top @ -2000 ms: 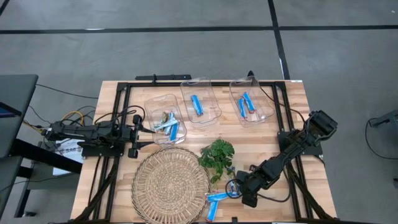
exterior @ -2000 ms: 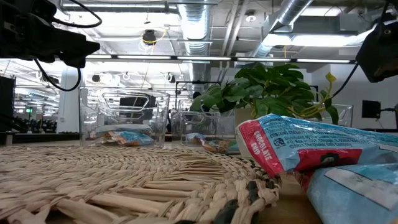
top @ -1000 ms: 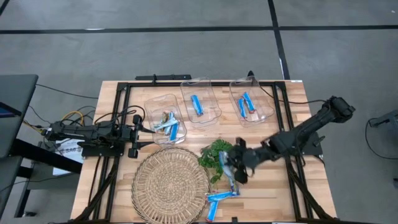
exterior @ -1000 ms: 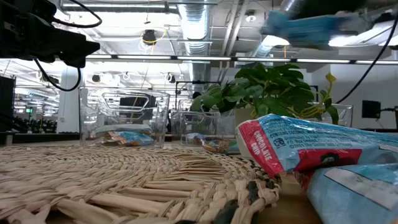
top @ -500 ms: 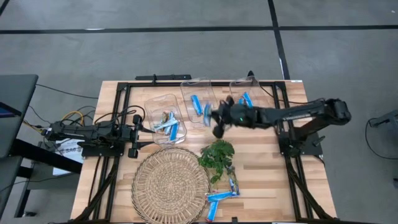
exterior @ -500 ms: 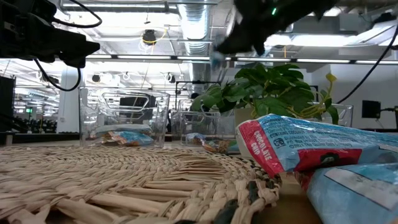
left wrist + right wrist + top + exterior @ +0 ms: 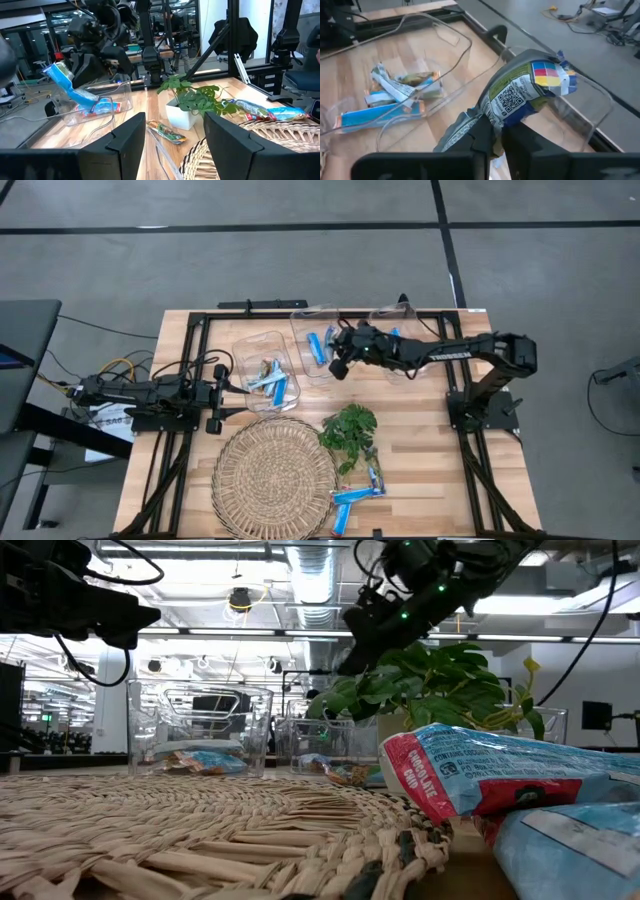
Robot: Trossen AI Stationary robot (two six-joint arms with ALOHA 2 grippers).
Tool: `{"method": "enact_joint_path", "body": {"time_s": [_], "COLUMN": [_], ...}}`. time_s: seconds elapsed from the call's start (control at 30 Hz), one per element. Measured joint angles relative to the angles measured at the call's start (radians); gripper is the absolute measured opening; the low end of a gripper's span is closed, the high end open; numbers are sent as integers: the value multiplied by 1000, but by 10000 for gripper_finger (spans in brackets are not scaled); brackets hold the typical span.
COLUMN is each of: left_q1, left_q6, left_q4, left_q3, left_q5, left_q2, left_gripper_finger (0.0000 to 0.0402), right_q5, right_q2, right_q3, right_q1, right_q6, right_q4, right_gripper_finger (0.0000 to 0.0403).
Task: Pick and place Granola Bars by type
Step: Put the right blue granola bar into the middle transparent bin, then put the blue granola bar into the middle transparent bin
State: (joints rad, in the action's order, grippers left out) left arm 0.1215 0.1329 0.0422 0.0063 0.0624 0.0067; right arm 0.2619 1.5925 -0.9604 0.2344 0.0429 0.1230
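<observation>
- High view: we see the right gripper (image 7: 338, 363) reached across over the middle bin (image 7: 322, 346), its fingers closed on a blue bar (image 7: 331, 341) that sits just above that bin's right side. The held bar's long axis runs roughly along the bin's length, toward the table's far edge. The left gripper (image 7: 222, 387) is held up at the table's left, next to the left bin (image 7: 265, 370); we cannot tell how far its fingers are spread. One blue bar lies in the middle bin, two in the right bin (image 7: 402, 345), and a few mixed bars in the left bin. More bars (image 7: 355, 493) lie on the table in front of the plant (image 7: 349, 429), to the right of the woven mat (image 7: 273, 473).
- Low view: we see the right arm high above the plant, and a red-tipped blue bar (image 7: 470, 778) lying close to the camera at the mat's edge, its long axis running across the picture.
- Left wrist view: we see the held bar (image 7: 70, 88) tilted above a clear bin, upper end near the right gripper.
- Right wrist view: the fingers (image 7: 485, 135) pinch tight on the wrapper (image 7: 525, 97), which stands up away from them, colour-block end farthest out, above a clear bin.
</observation>
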Motion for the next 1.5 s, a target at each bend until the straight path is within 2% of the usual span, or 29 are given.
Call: {"method": "enact_joint_path", "body": {"time_s": [0.57, 0.67, 0.93, 1.1, 1.27, 1.4, 1.5], "left_q1": [0, 0, 0, 0, 0, 0, 0], "left_q6": [0, 5, 5, 1, 9, 3, 6], "left_q4": [0, 0, 0, 0, 0, 0, 0], "left_q3": [0, 0, 0, 0, 0, 0, 0], "left_q5": [0, 0, 0, 0, 0, 0, 0], "left_q2": [0, 0, 0, 0, 0, 0, 0], "left_gripper_finger": [196, 196, 196, 196, 196, 196, 196], "right_q5": [-4, -37, -139, -232, -266, -339, -340], "right_q2": [23, 11, -87, -145, -174, -183, -180], "right_q3": [-41, -41, -42, -42, -41, -41, -41], "right_q1": [-5, -28, -212, -358, -475, -549, -606], "right_q6": [-26, -26, -59, -69, 71, 253, 400], "right_q4": [-83, -83, -72, -158, -275, -339, -372], "right_gripper_finger": [168, 182, 199, 195, 186, 180, 178]}}
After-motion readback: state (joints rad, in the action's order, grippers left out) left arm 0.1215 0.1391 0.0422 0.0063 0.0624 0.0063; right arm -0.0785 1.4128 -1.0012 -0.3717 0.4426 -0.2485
